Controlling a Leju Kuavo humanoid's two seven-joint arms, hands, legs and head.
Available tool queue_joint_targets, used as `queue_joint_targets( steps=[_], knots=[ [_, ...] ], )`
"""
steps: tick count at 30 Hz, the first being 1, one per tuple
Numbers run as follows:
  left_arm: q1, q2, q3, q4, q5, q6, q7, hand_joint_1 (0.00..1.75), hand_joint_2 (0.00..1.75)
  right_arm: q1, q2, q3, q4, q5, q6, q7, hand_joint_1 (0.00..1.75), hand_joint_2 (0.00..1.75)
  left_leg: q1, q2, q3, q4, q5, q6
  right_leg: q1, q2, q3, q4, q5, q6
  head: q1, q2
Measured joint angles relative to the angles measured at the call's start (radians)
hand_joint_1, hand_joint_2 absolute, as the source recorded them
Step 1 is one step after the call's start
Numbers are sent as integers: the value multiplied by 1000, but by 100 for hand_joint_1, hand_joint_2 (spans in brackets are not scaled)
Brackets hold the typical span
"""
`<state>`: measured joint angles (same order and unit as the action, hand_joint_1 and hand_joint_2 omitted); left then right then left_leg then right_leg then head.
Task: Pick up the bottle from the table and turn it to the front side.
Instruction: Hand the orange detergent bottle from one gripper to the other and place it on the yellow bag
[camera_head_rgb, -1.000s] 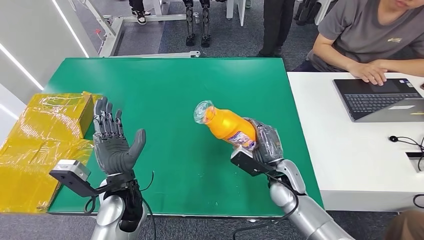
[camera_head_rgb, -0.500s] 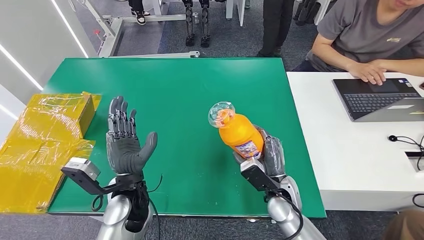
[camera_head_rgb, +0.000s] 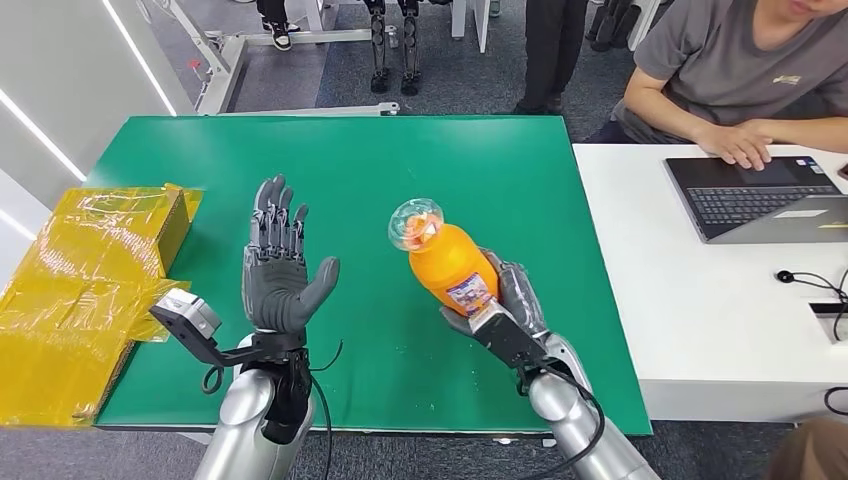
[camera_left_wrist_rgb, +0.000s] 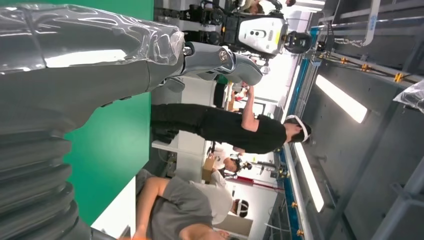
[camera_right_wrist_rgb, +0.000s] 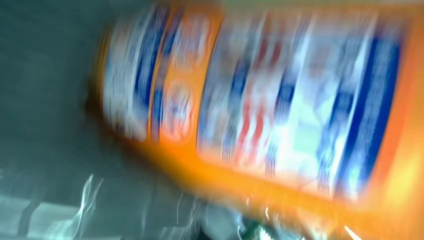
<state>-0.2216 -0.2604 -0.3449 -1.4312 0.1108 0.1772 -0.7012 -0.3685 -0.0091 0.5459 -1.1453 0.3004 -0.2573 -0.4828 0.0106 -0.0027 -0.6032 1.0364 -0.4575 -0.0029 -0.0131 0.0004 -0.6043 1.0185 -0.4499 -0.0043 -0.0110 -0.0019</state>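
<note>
While the left hand (camera_head_rgb: 277, 272) spreads empty, the right hand (camera_head_rgb: 505, 305) grips the bottle (camera_head_rgb: 446, 262), label seemingly blurred.

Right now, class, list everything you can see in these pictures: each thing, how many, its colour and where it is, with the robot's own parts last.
bottle: one, orange with a clear cap, held above the green table.
green table: one, in front of the robot.
yellow wrapped boxes: a yellow pile, number unclear, at the green table's left edge.
white table: one, right of the green table.
laptop: one, dark grey, on the white table.
person: one, grey shirt, seated at the laptop.
left robot hand: grey, fingers spread, empty.
right robot hand: grey, grips the bottle.
</note>
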Motion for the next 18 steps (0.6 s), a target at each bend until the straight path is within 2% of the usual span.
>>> queue_joint_targets(
  steps=[8,18],
  knots=[
    [-23,-2,0,34,0,-14,0,0,175,-130,42,34,119,-52,172,-52,175,175,0,0,0,0,1,0,0,0,0,0,0,0,0,0],
    [-30,-2,0,53,3,-18,0,0,175,-183,64,60,171,-61,208,-59,175,175,0,0,-1,0,1,0,0,-1,0,0,0,0,0,0]
  ],
)
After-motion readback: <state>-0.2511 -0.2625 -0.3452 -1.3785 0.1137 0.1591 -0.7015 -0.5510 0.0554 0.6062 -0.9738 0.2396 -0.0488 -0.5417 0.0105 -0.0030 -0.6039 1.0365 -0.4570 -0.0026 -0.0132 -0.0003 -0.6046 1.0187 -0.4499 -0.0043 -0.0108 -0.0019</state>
